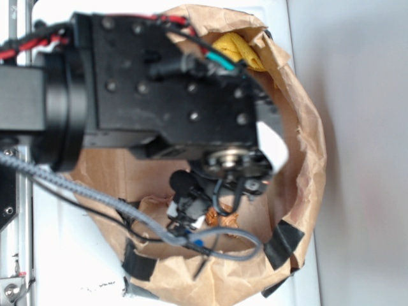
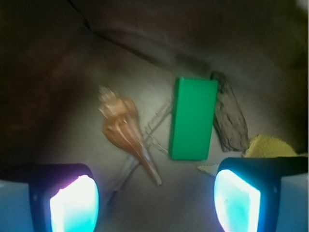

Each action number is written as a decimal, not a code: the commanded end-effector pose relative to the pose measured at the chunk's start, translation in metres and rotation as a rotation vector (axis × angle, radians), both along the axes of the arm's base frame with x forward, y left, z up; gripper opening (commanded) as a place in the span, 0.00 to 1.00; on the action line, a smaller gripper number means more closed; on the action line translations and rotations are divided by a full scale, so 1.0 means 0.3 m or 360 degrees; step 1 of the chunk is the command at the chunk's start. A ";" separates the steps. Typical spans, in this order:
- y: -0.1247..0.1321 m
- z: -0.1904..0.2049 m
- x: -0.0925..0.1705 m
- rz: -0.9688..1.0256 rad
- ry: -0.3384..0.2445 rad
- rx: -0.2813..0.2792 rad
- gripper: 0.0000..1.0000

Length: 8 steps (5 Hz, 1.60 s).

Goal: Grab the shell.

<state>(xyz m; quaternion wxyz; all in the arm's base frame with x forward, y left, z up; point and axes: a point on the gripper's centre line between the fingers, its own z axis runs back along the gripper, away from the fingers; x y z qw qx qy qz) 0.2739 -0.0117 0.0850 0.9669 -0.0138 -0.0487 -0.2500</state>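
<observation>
Wrist view: hovering with pincer (image 2: 155, 195) spread wide over the shell (image 2: 126, 130) (just beside the green block (image 2: 192, 119)), not touching.

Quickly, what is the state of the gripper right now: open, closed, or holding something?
Gripper: open, holding nothing; the slim orange-brown spiral shell lies on the brown paper beyond its fingers, untouched.

Shell (image 2: 126, 129) blurred at knobbly end; fingers (image 2: 75, 200) cropped by bottom edge.
</observation>
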 end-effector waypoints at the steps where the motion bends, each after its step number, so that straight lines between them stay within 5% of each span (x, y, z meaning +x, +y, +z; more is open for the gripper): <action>1: -0.170 -0.108 0.000 -0.0234 -0.0165 0.0075 1.00; 2: -0.203 -0.132 -0.003 -0.0287 -0.0240 -0.0096 1.00; 3: -0.212 -0.165 0.020 -0.0277 -0.0240 -0.0078 1.00; 4: -0.216 -0.212 0.066 -0.0216 -0.0185 -0.0012 0.35; 5: -0.199 -0.185 0.078 -0.0190 -0.0169 -0.0031 0.00; 7: -0.057 0.003 0.110 0.0041 -0.0084 -0.0171 0.00; 8: 0.009 0.090 0.100 0.0280 -0.0074 -0.0165 0.00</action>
